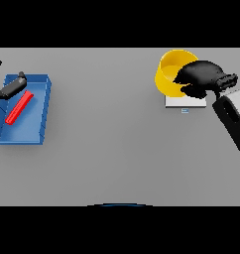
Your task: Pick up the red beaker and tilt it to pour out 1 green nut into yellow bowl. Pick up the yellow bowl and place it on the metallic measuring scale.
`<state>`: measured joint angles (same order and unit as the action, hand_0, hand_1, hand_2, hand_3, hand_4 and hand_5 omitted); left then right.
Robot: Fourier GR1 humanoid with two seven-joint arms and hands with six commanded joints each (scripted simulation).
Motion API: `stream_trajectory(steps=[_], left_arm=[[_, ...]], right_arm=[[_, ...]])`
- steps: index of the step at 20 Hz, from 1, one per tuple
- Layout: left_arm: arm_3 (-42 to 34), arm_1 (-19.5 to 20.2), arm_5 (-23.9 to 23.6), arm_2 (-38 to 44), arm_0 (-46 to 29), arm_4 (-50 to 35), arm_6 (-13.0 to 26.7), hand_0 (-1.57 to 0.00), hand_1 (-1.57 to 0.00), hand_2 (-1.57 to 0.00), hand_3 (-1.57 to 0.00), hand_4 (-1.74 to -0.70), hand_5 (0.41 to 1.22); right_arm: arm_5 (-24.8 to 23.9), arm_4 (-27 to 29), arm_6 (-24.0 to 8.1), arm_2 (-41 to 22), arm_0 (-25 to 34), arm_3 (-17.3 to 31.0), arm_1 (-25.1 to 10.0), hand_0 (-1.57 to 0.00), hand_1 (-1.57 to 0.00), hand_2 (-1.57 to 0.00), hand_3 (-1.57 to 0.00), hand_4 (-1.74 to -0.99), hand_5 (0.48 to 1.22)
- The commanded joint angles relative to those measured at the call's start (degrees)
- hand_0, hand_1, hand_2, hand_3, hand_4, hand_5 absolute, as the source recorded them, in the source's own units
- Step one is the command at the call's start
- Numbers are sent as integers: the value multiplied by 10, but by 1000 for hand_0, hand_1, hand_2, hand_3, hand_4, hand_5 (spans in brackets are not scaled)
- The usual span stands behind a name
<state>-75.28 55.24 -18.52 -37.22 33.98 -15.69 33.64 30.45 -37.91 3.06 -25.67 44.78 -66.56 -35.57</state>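
The yellow bowl (170, 74) is at the far right of the table, over the back edge of the metallic scale (177, 101), a pale flat square with a small display at its front. My right hand (204, 77) grips the bowl's right rim with curled fingers and hides that side. Whether the bowl rests on the scale or hangs just above it cannot be told. The red beaker (19, 108) lies on its side as a long red shape inside the blue tray (37, 126) at the far left. My left hand (10, 88) hovers above the tray's back corner, fingers straight and spread, holding nothing.
The blue tray has raised walls and stands close to the table's left edge. My right forearm (233, 119) reaches in from the right edge toward the scale. No green nut can be made out.
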Motion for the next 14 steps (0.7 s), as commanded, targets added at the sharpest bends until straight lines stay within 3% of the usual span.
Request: stream_trajectory(steps=[1, 6, 10, 14], left_arm=[[2, -2, -1, 0, 3, 1, 3, 1, 1, 1, 1, -833, 769], [0, 0, -4, -9, 3, 1, 13, 1, 1, 1, 1, -819, 763], [10, 6, -1, -4, 1, 2, 3, 1, 1, 1, 1, -811, 753], [19, -2, 5, -6, 4, 1, -8, 1, 1, 1, 1, -796, 733]], right_arm=[[-11, -5, 13, 0, 6, 22, -3, -1571, -1571, -1571, -1181, -1720, 1221], [-54, -12, 33, -1, 15, 112, 2, -1571, -1571, -1571, -1227, -1722, 1221], [-100, -21, 52, -7, 26, 184, 20, -1571, -1567, -1571, -1390, -1724, 1221], [-122, -24, 50, -14, 40, 241, 42, -1571, -1518, -1563, -1482, -1727, 1221]])
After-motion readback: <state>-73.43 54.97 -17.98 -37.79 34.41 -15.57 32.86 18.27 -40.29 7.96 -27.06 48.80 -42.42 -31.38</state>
